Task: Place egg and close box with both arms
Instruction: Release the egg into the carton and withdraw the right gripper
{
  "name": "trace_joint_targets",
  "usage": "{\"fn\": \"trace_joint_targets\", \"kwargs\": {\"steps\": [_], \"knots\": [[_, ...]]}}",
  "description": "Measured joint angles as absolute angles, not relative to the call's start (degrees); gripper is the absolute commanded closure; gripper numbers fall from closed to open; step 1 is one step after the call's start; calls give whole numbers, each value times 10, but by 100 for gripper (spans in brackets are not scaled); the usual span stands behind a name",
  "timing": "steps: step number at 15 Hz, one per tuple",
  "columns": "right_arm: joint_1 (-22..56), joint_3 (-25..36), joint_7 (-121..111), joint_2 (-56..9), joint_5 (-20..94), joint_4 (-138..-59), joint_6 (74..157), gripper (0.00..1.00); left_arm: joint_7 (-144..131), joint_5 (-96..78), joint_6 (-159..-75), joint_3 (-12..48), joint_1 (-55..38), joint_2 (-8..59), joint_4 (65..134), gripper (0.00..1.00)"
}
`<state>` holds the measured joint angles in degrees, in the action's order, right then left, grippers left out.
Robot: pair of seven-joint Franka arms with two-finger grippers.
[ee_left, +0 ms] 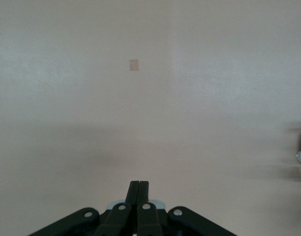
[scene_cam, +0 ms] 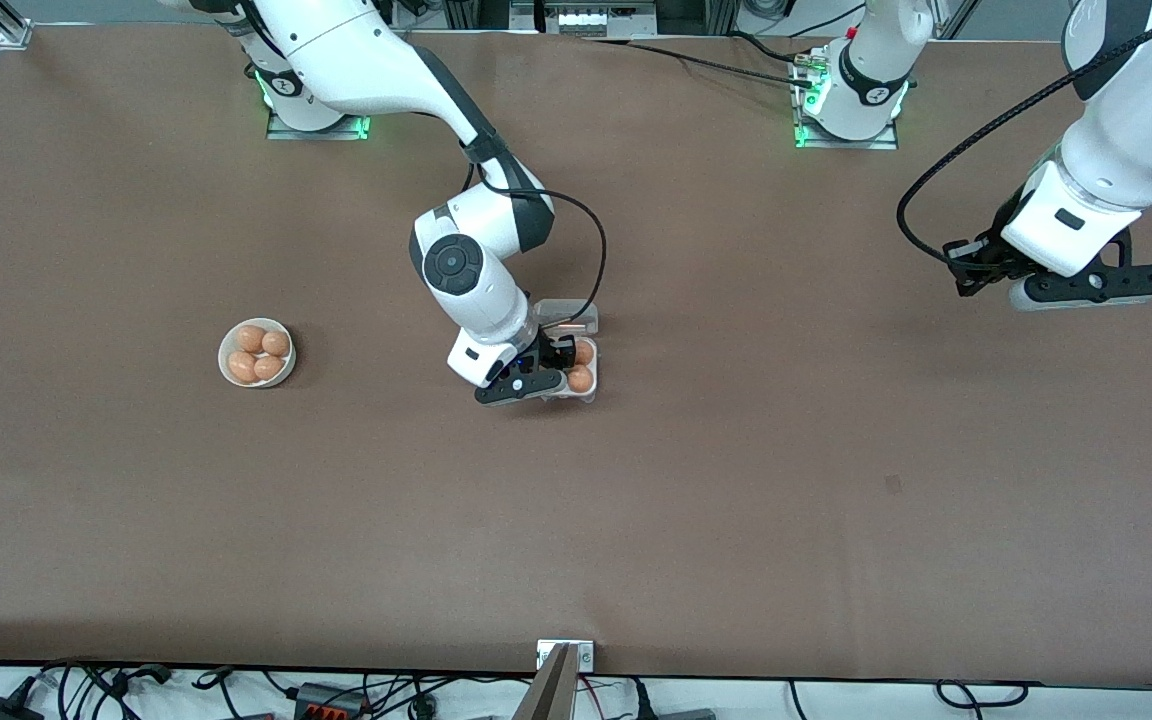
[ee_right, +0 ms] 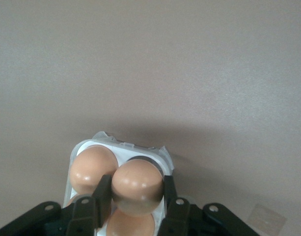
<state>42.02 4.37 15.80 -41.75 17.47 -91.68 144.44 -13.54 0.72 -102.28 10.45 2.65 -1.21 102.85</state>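
The clear four-cell box (scene_cam: 591, 395) stands mid-table with its lid (scene_cam: 568, 314) open toward the robots' bases. Two eggs (scene_cam: 581, 378) show in it on the side toward the left arm. My right gripper (scene_cam: 548, 366) is low over the box. In the right wrist view it (ee_right: 137, 191) is shut on an orange-brown egg (ee_right: 137, 184), held over a cell of the box (ee_right: 122, 145) with three other eggs (ee_right: 90, 167) beside it. I cannot tell if the held egg touches the cell. My left gripper (scene_cam: 968, 268) waits shut and empty (ee_left: 139, 185) over bare table at the left arm's end.
A round white bowl (scene_cam: 225, 352) with several eggs (scene_cam: 259, 352) stands toward the right arm's end of the table. A small pale patch (ee_left: 134, 65) marks the brown tabletop. A metal bracket (scene_cam: 565, 655) sits at the table edge nearest the front camera.
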Motion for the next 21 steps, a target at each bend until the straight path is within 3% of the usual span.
{"fn": "trace_joint_targets", "kwargs": {"steps": [1, 8, 15, 21], "knots": [[420, 44, 158, -418, 175, -917, 1445, 1, -135, 1, -1022, 104, 27, -12, 1029, 99], [423, 58, 182, -404, 174, -910, 1421, 0, -135, -8, -1014, 101, 28, -12, 1021, 99], [429, 152, 182, -313, 91, -837, 1219, 0, -135, -9, -997, 101, 28, -10, 1021, 99], [424, 263, 152, -239, 84, -827, 1085, 0, -135, -9, -996, 101, 28, -6, 1021, 99]]}}
